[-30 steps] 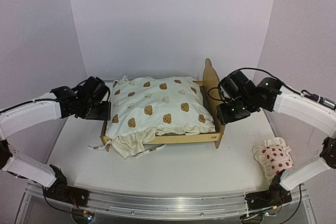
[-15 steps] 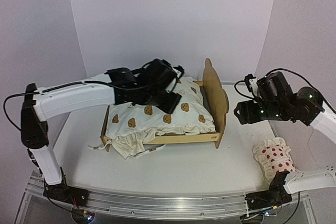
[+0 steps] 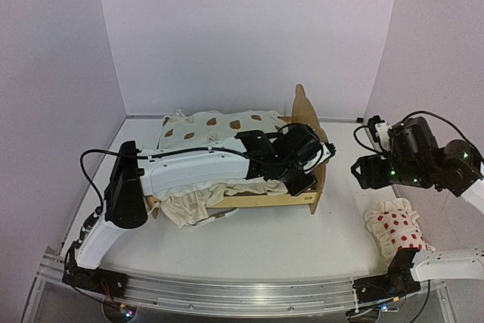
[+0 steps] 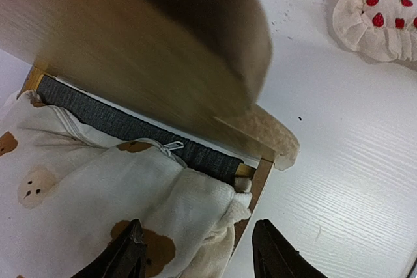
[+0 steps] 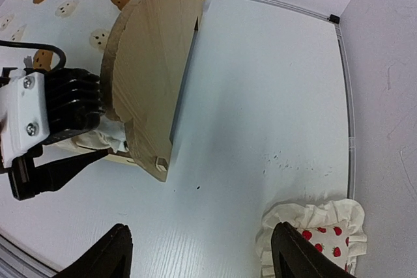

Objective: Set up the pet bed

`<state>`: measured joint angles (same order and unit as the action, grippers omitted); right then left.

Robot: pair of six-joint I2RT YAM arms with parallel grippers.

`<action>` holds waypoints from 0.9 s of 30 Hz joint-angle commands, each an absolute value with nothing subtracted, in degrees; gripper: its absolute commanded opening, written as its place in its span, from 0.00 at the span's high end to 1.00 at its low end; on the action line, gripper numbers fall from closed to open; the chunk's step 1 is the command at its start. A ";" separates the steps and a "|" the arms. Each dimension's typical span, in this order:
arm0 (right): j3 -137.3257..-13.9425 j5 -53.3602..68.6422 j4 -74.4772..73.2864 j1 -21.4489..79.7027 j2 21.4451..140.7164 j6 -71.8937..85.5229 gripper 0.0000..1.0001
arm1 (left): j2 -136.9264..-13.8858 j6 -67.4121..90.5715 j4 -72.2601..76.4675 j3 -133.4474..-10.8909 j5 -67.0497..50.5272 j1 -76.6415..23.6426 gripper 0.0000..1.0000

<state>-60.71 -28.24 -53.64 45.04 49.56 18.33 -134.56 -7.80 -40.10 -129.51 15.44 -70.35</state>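
The pet bed [image 3: 266,200] stands mid-table, its plywood headboard [image 3: 303,108] upright at the right end. A cream bear-print cushion [image 3: 212,122] lies on it. My left arm reaches across the cushion, and my left gripper [image 3: 300,180] hangs open by the near headboard corner. In the left wrist view the left gripper [image 4: 202,256] straddles the cushion's corner [image 4: 195,203] and the side rail, with the grey felt base [image 4: 124,124] showing; nothing is gripped. My right gripper [image 3: 362,175] is open to the right of the headboard, above bare table [image 5: 202,260].
A small white red-dotted pillow [image 3: 396,233] lies at the near right, close to the right arm's base, and shows in the right wrist view [image 5: 320,234]. The cushion's ruffle and ties [image 3: 185,209] spill over the bed's near left rail. White walls close in the table.
My left arm swung from the bed's left end across the cushion to the near headboard corner. My right arm drew back rightward from the headboard.
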 commanded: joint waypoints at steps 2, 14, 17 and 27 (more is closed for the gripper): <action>-59.57 -28.59 -54.02 45.14 48.84 19.28 0.26 | -136.76 -11.09 -40.90 -133.02 15.94 -69.96 0.47; -58.85 -27.31 -54.02 45.13 49.32 19.93 0.27 | -135.51 -11.51 -37.40 -124.31 22.56 -69.07 0.46; -58.89 -27.28 -53.97 45.17 49.54 19.89 0.27 | -131.26 -11.37 -29.34 -116.48 21.18 -68.82 0.43; -59.36 -26.31 -53.97 45.13 50.84 20.30 0.27 | -126.81 -12.71 -15.83 -103.55 22.53 -66.97 0.50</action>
